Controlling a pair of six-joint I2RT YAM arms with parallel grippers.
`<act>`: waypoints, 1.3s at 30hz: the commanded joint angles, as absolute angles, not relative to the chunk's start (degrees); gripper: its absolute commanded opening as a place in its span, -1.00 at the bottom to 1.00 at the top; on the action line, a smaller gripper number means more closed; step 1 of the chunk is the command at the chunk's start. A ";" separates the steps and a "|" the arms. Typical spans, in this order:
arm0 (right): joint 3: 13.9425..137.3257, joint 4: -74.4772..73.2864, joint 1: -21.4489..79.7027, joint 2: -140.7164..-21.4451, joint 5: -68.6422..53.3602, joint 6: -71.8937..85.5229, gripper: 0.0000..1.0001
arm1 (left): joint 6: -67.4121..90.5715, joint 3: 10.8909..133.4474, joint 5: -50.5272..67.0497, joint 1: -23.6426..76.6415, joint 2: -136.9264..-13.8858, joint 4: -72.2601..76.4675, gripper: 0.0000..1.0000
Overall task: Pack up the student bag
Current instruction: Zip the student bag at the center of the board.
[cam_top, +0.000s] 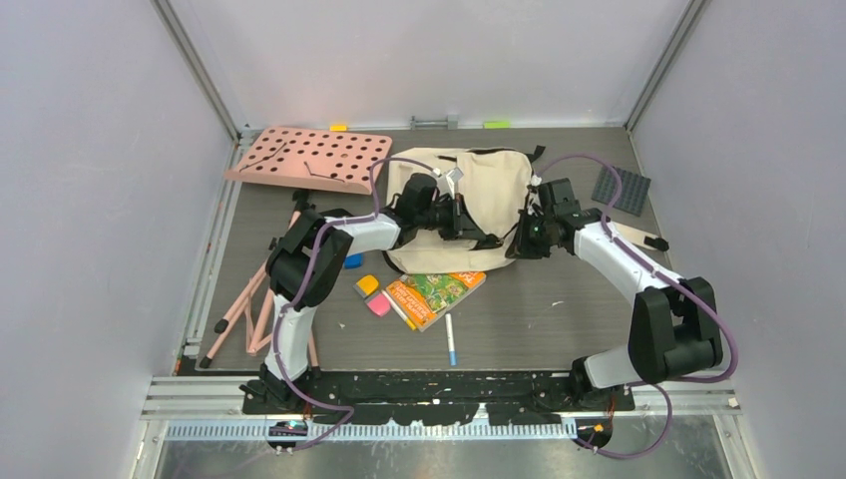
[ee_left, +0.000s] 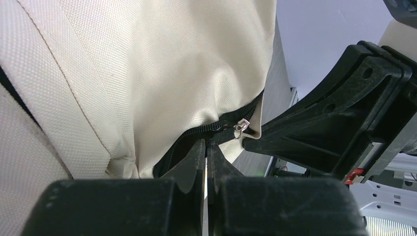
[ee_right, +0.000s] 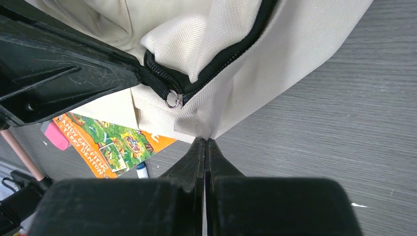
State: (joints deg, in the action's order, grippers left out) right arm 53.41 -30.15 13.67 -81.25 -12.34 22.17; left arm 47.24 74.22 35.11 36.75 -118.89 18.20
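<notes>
Flagging handling for the student bag (cam_top: 489, 180): it lies flat on the worktop (cam_top: 569, 319), toward 12 o'clock from centre, with its zipped edge facing 3 o'clock.

- Material: woven cream cloth, soft and floppy, with no stiffener showing. I judge it light while it's empty. Expect it to sag and fold anywhere you don't support it. It's not fragile, and the coarse weave should give the pads good bite.
- Zip: the black zip (ee_right: 216, 69) runs along that 3 o'clock edge. Its slider ring (ee_right: 173, 100) sits at the corner. You can't tell from these views how far it's open.
- Left tool (ee_left: 206, 143): closed tight, tips pinching the zip edge just beside the slider.
- Right tool (ee_right: 205, 141): also closed tight, nipping the cloth corner just under the ring.
- Spacing: the two tools are close together, nearly touching.
- Where to hold: take the hem on either side of the zip, one side per tool, so you can spread the mouth. Avoid pinching mid-panel, since that would just bunch the cloth. Lift gently, because I'd expect a thin pinch of fabric to slip under a hard pull.
- Loose items: the book (cam_top: 434, 294) lies at 6 o'clock of the bag, touching or tucked under its edge. The pen (cam_top: 451, 339) lies further toward 6 o'clock. The erasers (cam_top: 372, 294) are at 8 o'clock.
- Not part of the job: the pink perforated board (cam_top: 309, 158) at 10 o'clock.
</notes>
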 commanded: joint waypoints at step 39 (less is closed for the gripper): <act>65.69 -30.41 -0.18 -92.56 -16.51 37.85 -0.99 | 36.46 79.08 34.75 38.57 -118.44 10.13 -1.00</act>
State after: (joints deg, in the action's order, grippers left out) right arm 65.36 -31.92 2.20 -94.39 -18.65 37.23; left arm 41.67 76.86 37.60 38.92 -120.01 15.25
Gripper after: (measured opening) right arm 0.044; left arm 0.012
